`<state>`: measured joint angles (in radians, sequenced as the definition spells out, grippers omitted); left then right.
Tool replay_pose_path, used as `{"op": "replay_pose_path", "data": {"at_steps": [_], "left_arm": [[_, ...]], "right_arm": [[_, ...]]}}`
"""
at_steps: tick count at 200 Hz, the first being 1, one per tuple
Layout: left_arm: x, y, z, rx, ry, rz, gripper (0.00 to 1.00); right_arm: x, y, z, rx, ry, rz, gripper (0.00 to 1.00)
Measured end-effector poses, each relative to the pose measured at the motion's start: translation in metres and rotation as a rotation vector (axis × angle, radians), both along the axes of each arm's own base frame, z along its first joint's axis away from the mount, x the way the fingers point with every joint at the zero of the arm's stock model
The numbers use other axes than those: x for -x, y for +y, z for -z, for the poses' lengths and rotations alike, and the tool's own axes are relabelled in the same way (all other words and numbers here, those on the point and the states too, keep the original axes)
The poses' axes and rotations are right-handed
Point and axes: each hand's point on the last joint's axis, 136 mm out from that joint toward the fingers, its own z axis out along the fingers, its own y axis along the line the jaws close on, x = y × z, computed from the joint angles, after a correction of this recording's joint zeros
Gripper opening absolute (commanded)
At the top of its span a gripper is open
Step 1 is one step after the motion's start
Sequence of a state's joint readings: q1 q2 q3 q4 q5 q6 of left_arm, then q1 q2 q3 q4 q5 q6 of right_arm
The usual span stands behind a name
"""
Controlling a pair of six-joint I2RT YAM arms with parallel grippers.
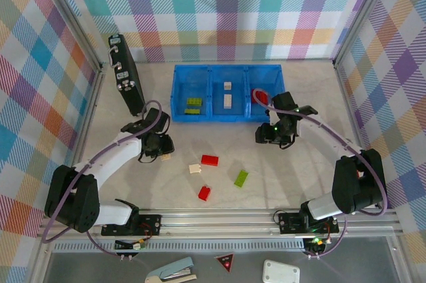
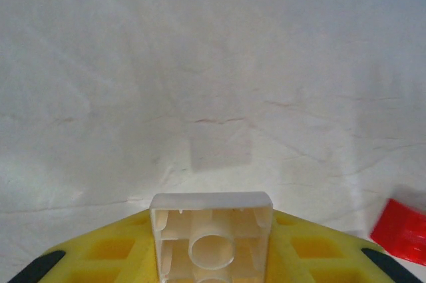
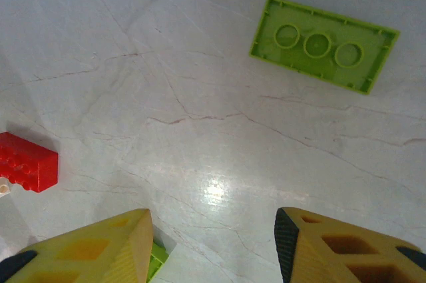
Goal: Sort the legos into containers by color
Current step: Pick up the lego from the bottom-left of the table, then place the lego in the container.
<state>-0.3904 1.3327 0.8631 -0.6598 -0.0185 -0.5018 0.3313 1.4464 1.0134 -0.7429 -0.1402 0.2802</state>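
Observation:
My left gripper (image 1: 162,152) is shut on a cream lego (image 2: 212,204), clamped between its yellow fingers (image 2: 113,250) just above the table; the same lego (image 1: 165,157) shows at its tip from above. My right gripper (image 3: 213,243) hangs open over bare table with nothing between its jaws, in front of the blue containers (image 1: 226,118). Green legos (image 1: 194,106) lie in the left compartment, cream ones (image 1: 227,96) in the middle, a red one (image 1: 259,95) in the right. Loose on the table are a cream lego (image 1: 195,168), two red ones (image 1: 210,160) (image 1: 204,193) and two green ones (image 1: 241,178).
A black upright device (image 1: 125,73) leans at the back left, close to the left arm. Plaid walls enclose the table on three sides. A red lego (image 2: 399,230) lies right of the left gripper. A green lego (image 3: 324,44) and a red one (image 3: 26,162) lie ahead of the right gripper.

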Motion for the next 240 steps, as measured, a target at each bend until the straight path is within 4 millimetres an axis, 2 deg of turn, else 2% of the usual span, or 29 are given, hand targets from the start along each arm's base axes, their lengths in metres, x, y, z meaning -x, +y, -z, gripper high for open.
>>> {"op": "replay_pose_path", "data": {"at_steps": [61,130,181,240], "left_arm": [[-0.033,-0.039,-0.032,0.076,-0.060,0.090,0.35],[-0.069,-0.129,-0.064,0.186,-0.150,0.259,0.34],[-0.107,-0.199,-0.069,0.253,-0.225,0.345,0.29],[-0.161,-0.246,-0.055,0.304,-0.325,0.359,0.33]], "right_arm": [[0.008,-0.009,0.001,0.016,-0.004,0.063,0.52],[0.026,-0.019,0.009,0.026,0.018,0.126,0.52],[0.036,-0.025,0.012,0.031,0.013,0.160,0.51],[0.037,-0.025,0.005,0.011,-0.012,0.175,0.51]]}}
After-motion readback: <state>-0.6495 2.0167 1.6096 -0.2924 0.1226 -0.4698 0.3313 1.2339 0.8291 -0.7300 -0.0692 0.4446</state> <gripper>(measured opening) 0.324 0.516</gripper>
